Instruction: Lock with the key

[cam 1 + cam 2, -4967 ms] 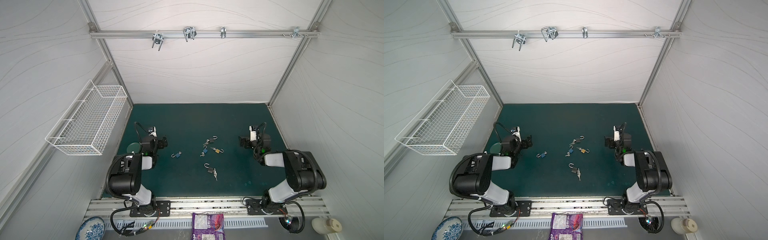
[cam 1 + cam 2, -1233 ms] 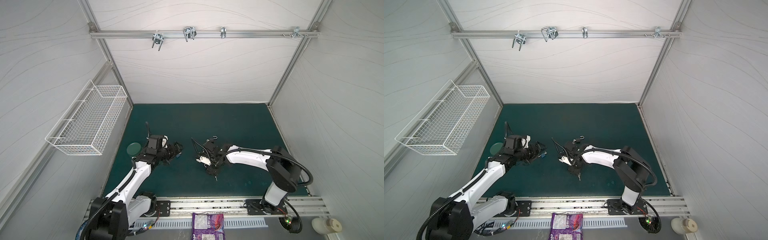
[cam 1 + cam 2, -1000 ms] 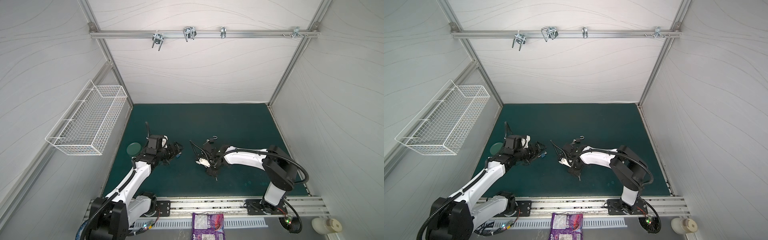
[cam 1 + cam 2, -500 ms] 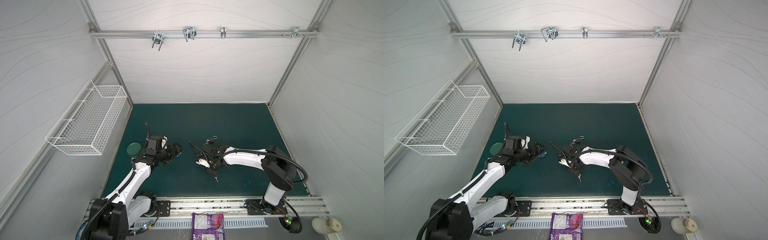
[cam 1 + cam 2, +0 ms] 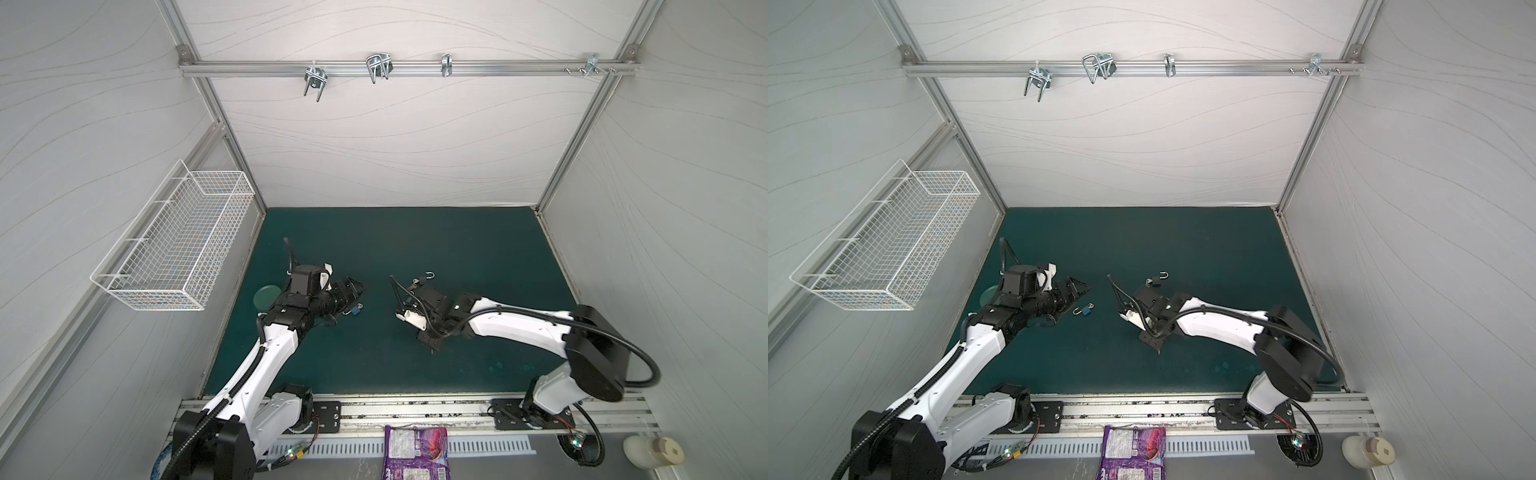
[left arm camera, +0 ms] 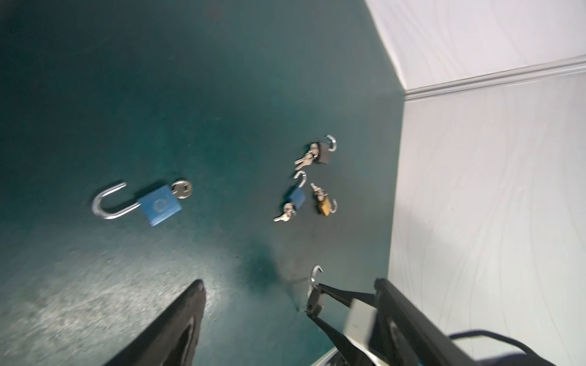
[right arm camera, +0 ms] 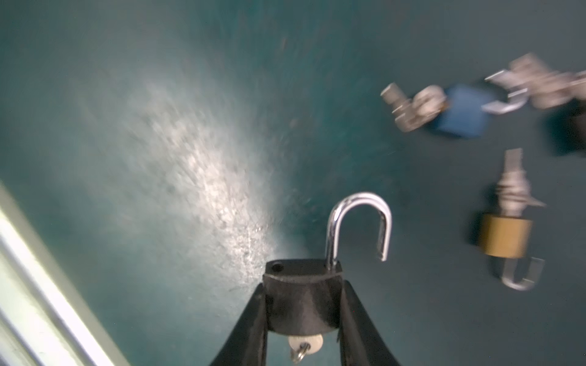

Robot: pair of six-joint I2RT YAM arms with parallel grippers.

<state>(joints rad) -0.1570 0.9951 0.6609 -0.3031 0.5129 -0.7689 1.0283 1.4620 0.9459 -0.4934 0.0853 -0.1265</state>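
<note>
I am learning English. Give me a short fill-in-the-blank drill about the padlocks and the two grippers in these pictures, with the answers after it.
The right gripper is shut on the black padlock, whose shackle is ___.
A ___ sticks out of that padlock's bottom.
The left gripper is open and holds ___.
The lone padlock nearest it is coloured ___.
Missing words: open; key; nothing; blue.

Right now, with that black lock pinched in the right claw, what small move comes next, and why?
Probably lift the black padlock further off the mat: the right gripper grips its body, its shackle stands open, its key is in, and the open left gripper needs room.
</note>
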